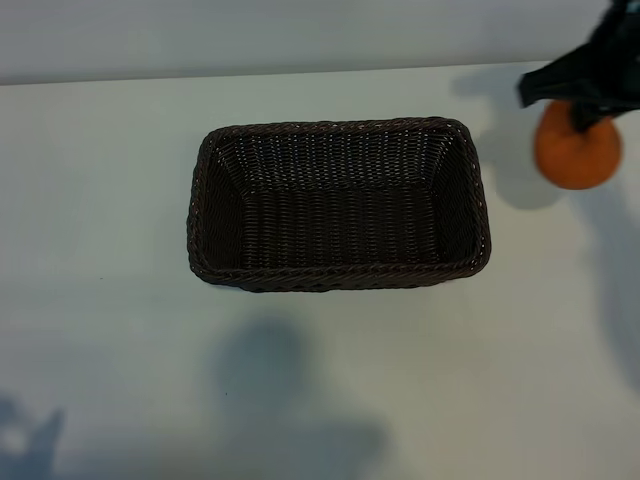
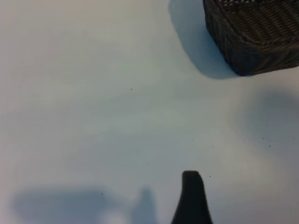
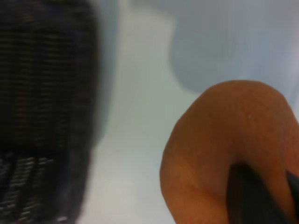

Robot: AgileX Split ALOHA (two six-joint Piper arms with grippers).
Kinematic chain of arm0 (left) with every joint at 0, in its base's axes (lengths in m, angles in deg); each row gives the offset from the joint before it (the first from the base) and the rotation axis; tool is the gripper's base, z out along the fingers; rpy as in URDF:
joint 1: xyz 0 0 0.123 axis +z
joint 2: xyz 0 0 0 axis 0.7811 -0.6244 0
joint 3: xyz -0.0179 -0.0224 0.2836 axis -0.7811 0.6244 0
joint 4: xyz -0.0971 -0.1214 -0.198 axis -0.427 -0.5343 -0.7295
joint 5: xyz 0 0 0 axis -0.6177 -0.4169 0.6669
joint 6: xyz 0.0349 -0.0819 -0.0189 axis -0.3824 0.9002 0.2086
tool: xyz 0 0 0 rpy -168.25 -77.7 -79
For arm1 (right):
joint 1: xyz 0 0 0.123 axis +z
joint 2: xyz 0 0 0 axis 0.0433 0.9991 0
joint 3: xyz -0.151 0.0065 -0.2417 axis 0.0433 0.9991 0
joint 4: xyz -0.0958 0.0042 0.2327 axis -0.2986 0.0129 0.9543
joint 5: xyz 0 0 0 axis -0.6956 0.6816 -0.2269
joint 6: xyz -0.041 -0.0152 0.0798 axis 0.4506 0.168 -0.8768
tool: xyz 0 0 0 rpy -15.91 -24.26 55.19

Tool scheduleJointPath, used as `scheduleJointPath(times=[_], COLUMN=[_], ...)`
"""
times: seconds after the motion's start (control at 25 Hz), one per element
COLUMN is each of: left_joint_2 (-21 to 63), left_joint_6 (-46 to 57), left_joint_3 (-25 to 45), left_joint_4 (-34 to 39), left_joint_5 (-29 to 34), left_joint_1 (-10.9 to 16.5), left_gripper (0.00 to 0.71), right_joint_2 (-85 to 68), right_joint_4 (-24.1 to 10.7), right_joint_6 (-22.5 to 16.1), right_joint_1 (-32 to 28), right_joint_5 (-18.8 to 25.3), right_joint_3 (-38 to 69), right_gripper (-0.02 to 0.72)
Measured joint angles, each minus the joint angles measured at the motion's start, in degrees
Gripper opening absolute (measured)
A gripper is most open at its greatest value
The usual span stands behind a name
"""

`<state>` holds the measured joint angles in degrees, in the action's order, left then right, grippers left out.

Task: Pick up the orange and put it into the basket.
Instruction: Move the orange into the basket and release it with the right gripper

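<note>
Orange (image 1: 577, 152) at the table's far right edge in the exterior view, well apart from the basket (image 1: 338, 203), pinched from above by the right gripper (image 1: 585, 112); narrow fingers clamped on its top. Shadow offset beside the fruit, so probably lifted clear of the table (image 1: 120, 330) for carrying leftward. Right wrist view: dark finger pressed into peel, basket wall off to one side. Basket empty, open side up, ready to receive. Left gripper (image 2: 192, 198) parked over bare table near a basket corner, fingers spread wide, holding nothing.
</note>
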<state>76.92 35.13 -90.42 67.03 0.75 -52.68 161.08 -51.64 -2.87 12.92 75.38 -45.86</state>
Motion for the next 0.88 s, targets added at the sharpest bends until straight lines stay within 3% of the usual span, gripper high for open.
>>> scheduleJointPath(times=[0.44, 0.88], left_joint_2=[0.0, 0.0], left_joint_6=[0.1, 0.1], left_joint_3=[0.0, 0.0], left_joint_4=[0.0, 0.0], left_joint_5=[0.0, 0.0], left_joint_1=[0.0, 0.0], left_gripper=[0.552, 0.552], right_joint_2=[5.1, 13.8], right_joint_4=[2.9, 2.8], right_joint_6=[-1.3, -1.1], right_joint_1=[16.4, 18.2], right_joint_5=[-4.0, -3.8], right_joint_3=[-4.9, -9.9], right_gripper=[0.084, 0.084])
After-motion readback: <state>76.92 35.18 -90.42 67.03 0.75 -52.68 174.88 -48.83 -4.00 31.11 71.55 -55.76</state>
